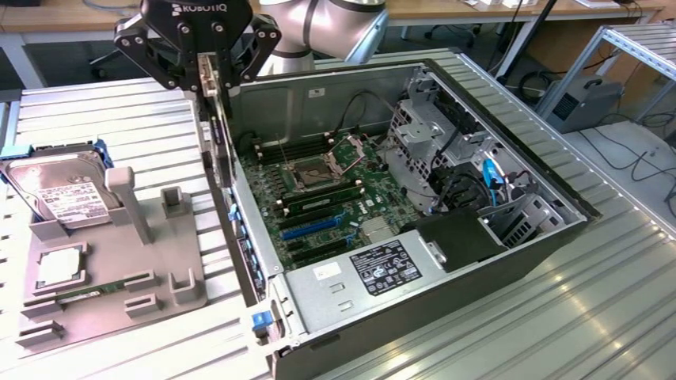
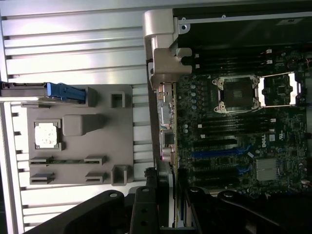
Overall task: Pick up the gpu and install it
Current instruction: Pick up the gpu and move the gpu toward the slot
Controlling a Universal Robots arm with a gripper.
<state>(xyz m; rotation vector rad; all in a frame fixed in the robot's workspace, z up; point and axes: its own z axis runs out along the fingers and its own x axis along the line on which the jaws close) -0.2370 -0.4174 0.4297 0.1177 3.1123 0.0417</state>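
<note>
My gripper [image 1: 209, 75] hangs over the computer case's wall on the exterior view's left, shut on the gpu [image 1: 215, 131]. The gpu is a thin black card seen edge-on, hanging straight down from the fingers to about the top of that wall. In the wrist view the gpu [image 2: 165, 131] runs away from the gripper [image 2: 168, 192], with its silvery bracket [image 2: 163, 53] at the far end. It lies along the edge of the motherboard [image 2: 234, 126], beside the blue expansion slots [image 2: 219, 154]. The motherboard [image 1: 317, 198] lies open inside the case.
A grey fixture tray [image 1: 116, 269] on the exterior view's left holds a silver hard drive [image 1: 63, 190], a processor chip [image 1: 60, 265] and a green memory stick [image 1: 95, 290]. The case [image 1: 444, 261] has drive cages, cables and a power supply [image 1: 385, 267]. The table is ribbed metal.
</note>
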